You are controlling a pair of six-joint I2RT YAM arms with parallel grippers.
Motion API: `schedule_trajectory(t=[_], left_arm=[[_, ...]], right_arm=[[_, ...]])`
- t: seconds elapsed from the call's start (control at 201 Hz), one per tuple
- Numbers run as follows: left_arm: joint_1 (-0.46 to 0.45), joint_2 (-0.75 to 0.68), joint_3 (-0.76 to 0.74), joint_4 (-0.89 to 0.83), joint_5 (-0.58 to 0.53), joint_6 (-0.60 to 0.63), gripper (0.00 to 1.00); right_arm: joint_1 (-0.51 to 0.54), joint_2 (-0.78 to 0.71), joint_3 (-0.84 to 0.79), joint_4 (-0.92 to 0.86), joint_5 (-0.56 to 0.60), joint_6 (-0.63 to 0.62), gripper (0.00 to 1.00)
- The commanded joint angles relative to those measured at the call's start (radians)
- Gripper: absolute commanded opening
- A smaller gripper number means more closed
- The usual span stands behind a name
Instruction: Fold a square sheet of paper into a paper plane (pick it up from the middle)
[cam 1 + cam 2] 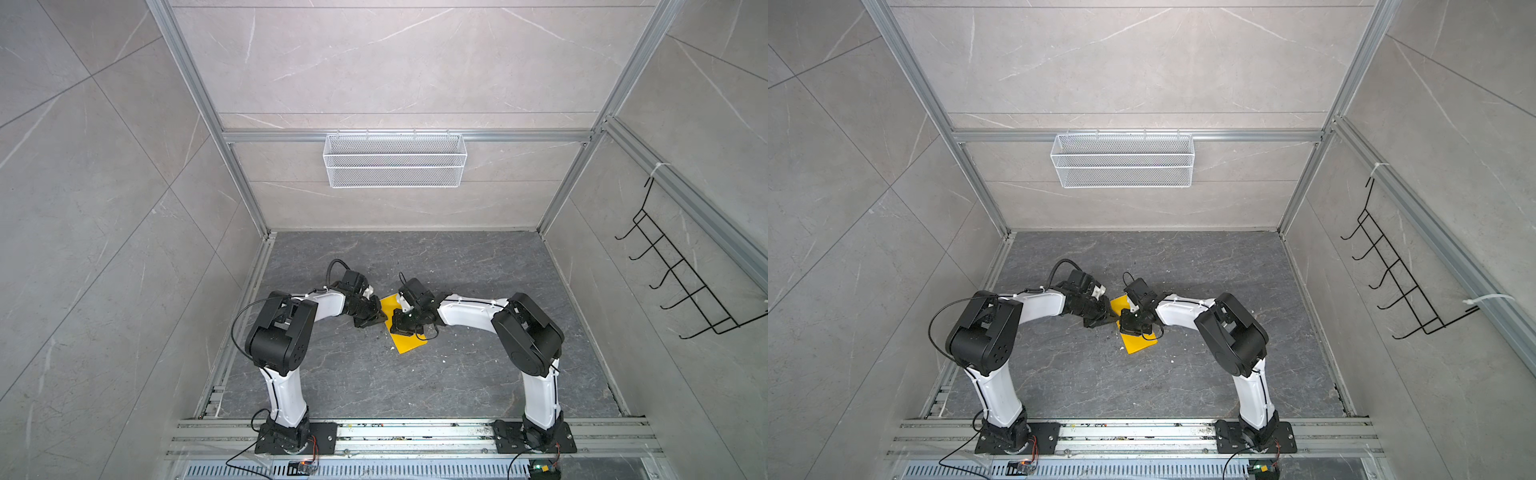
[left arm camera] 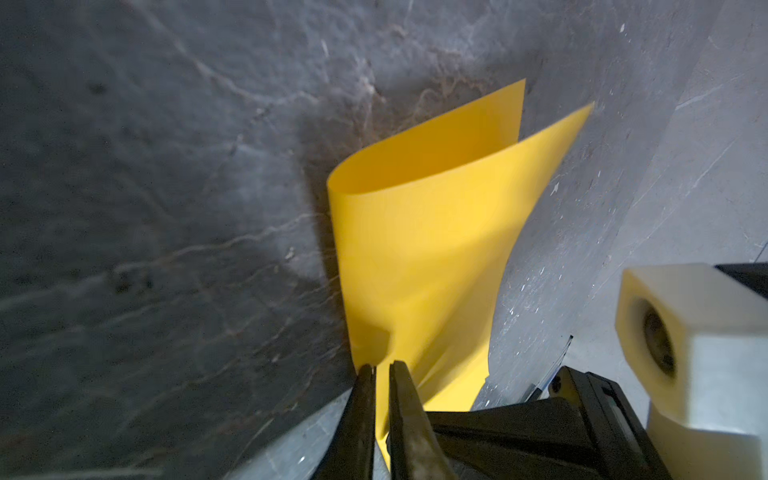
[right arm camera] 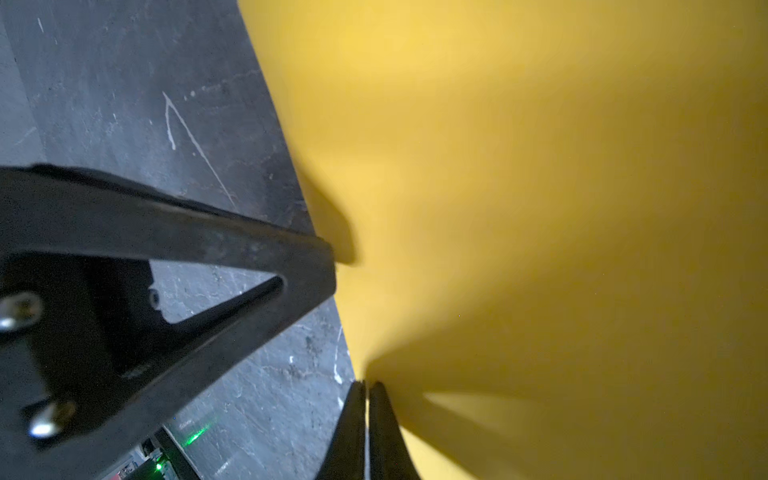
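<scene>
The sheet of paper [image 1: 409, 343] sits just below the middle of both top views, curled over on itself, its lower end on the dark veined tabletop [image 1: 457, 382]. The left gripper [image 2: 380, 368] pinches one edge between narrow jaws, and the right gripper [image 3: 366, 384] is clamped tight on the edge close beside it. Bare tabletop lies all round within pale tiled walls, with a wire basket [image 1: 395, 160] at upper centre and a hook rack [image 1: 685, 286] at right.
</scene>
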State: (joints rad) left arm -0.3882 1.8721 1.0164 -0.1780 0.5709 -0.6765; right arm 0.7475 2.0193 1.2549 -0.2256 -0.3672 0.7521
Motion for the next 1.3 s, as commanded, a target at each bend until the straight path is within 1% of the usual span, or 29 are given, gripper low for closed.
schedule_trajectory(t=[0.0, 0.08, 0.169, 0.373, 0.608, 0.742, 1.036, 1.175, 1.3], left_arm=[[-0.007, -0.030, 0.018, 0.020, 0.035, 0.014, 0.14], [-0.013, -0.043, 0.012, 0.048, 0.061, 0.005, 0.14], [-0.025, -0.039, 0.008, 0.049, 0.061, 0.005, 0.14], [-0.027, -0.004, 0.004, 0.014, 0.002, 0.006, 0.13], [-0.028, -0.001, -0.014, 0.002, -0.032, 0.005, 0.11], [-0.028, -0.001, -0.024, -0.001, -0.044, 0.004, 0.11], [-0.026, 0.002, -0.032, -0.011, -0.062, 0.011, 0.11], [-0.026, 0.006, -0.031, -0.019, -0.073, 0.017, 0.11], [-0.026, 0.007, -0.031, -0.021, -0.084, 0.011, 0.11]], right_arm=[[-0.002, 0.020, 0.021, -0.049, 0.002, -0.031, 0.10], [-0.002, 0.026, 0.022, -0.062, 0.009, -0.036, 0.10], [-0.002, 0.033, 0.025, -0.072, 0.011, -0.039, 0.10], [-0.003, 0.017, 0.016, -0.047, -0.013, -0.045, 0.10], [-0.002, -0.019, 0.011, 0.020, -0.087, -0.062, 0.10], [-0.002, 0.000, 0.028, 0.001, -0.074, -0.057, 0.10], [-0.002, 0.017, 0.034, -0.073, -0.007, -0.052, 0.10], [-0.002, 0.018, 0.027, -0.093, -0.025, -0.063, 0.10], [-0.002, 0.014, 0.012, -0.095, -0.079, -0.082, 0.10]])
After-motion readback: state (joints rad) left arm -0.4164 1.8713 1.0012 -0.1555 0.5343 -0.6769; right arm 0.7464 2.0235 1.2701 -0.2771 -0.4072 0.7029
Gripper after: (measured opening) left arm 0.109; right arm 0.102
